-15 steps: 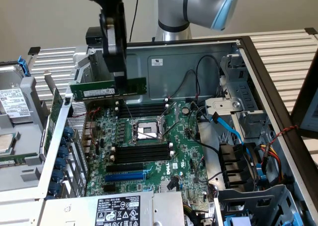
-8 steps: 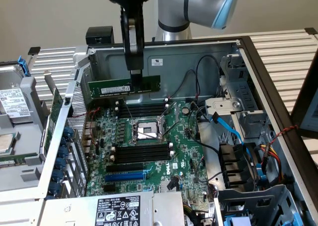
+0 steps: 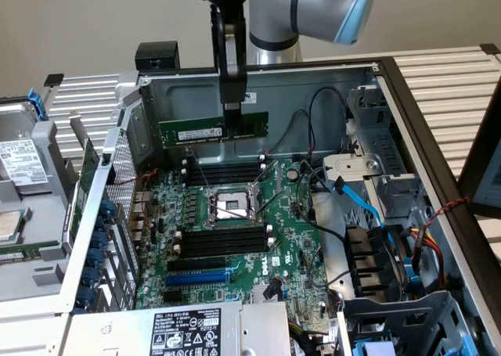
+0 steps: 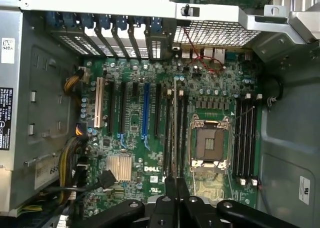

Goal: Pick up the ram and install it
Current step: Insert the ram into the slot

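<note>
An open computer case (image 3: 368, 82) lies on a slatted desk (image 3: 446, 70) with its green motherboard (image 3: 290, 239) facing up. A dark, slim claw (image 3: 232, 117) on a grey robot arm (image 3: 313, 8) reaches down from 12 o'clock in the exterior view. The claw is closed narrow, pinching the ram (image 3: 196, 131) by its upper long edge a little to one side of centre.

The pick-up is done: the ram hangs in the air, clear of the board, and it is not seated in any slot. In the exterior view it hovers at 12 o'clock of the processor socket (image 3: 227, 207), in front of the case's back wall and just beyond the far bank of black memory slots (image 3: 223, 172). A second bank of memory slots (image 3: 223, 242) lies at 6 o'clock of the socket, with a blue expansion slot (image 3: 196, 278) beyond it. The slots look empty, so the installing is left to do.

The ram is a long, thin green circuit-board stick, held level on edge, roughly as long as the slots. It shows dark chips and a pale label strip along its face. In the wrist view it appears edge-on, as a thin line running out from the claw's tips.
</note>
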Robot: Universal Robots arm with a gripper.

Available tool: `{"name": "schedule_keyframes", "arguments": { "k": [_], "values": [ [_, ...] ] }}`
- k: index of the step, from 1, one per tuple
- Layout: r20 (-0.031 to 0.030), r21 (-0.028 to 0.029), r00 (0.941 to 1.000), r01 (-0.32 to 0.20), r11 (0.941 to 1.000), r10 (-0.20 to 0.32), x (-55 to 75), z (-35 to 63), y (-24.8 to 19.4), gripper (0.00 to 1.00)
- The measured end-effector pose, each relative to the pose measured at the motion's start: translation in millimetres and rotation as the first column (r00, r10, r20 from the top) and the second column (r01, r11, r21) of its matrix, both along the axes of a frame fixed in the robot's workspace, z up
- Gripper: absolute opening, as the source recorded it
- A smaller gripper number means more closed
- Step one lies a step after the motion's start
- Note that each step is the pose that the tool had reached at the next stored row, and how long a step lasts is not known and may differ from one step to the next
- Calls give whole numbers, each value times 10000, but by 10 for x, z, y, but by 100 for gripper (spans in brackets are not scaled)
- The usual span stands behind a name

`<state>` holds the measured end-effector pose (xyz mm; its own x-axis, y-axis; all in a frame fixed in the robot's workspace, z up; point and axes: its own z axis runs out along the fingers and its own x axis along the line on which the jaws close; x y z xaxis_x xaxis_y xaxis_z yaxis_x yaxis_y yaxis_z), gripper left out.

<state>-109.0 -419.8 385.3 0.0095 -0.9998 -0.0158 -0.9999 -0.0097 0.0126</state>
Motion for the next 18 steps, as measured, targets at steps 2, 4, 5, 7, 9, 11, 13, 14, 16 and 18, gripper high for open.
{"name": "schedule_keyframes", "arguments": {
  "k": [2, 4, 5, 7, 9, 11, 13, 14, 16, 18],
  "values": [
    [0, 0, 10000, 0, 10000, 0, 65, -13, 10, 12],
    [0, 0, 10000, 0, 10000, 0, 103, -27, 17, 12],
    [-4, 1, 10000, 1, 10000, -1, 113, -34, 21, 12],
    [-23, 0, 10000, 2, 10000, -2, 120, -48, 46, 12],
    [-40, 0, 10000, 0, 10000, 0, 121, -57, 68, 12],
    [-70, 0, 10000, 1, 10000, -1, 121, -66, 85, 12],
    [-103, -1, 9999, 0, 10000, 0, 121, -79, 116, 12],
    [-110, -14, 9999, 0, 10000, -1, 121, -89, 141, 12],
    [-113, -58, 9999, 1, 10000, -1, 120, -112, 192, 12],
    [-112, -104, 9999, 0, 9999, -2, 119, -136, 230, 12]
  ]
}}
